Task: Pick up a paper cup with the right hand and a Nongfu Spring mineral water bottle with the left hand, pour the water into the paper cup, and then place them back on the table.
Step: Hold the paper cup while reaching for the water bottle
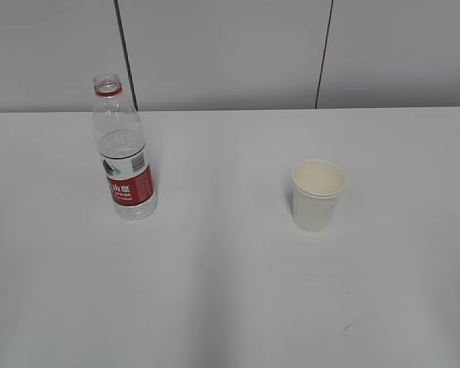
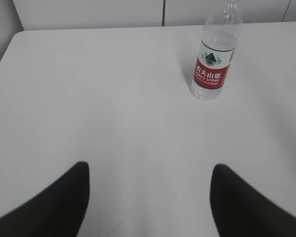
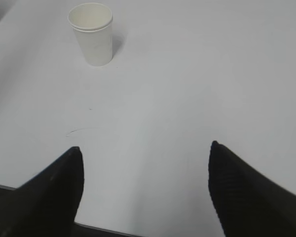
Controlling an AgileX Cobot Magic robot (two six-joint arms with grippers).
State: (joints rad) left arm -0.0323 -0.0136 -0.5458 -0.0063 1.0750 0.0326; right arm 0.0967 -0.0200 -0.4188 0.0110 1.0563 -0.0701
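Observation:
The Nongfu Spring bottle (image 1: 124,153) stands upright and uncapped on the white table (image 1: 230,291) at the left; it also shows in the left wrist view (image 2: 214,59), far ahead and to the right of my left gripper (image 2: 150,170). The left gripper is open and empty. The cream-white paper cup (image 1: 318,195) stands upright at the right; in the right wrist view it (image 3: 92,33) is far ahead and to the left of my right gripper (image 3: 145,150), which is open and empty. Neither arm shows in the exterior view.
A grey panelled wall (image 1: 230,46) runs behind the table's back edge. The table's near edge (image 3: 103,228) lies under the right gripper. A small dark scratch mark (image 1: 346,330) is on the front right of the tabletop.

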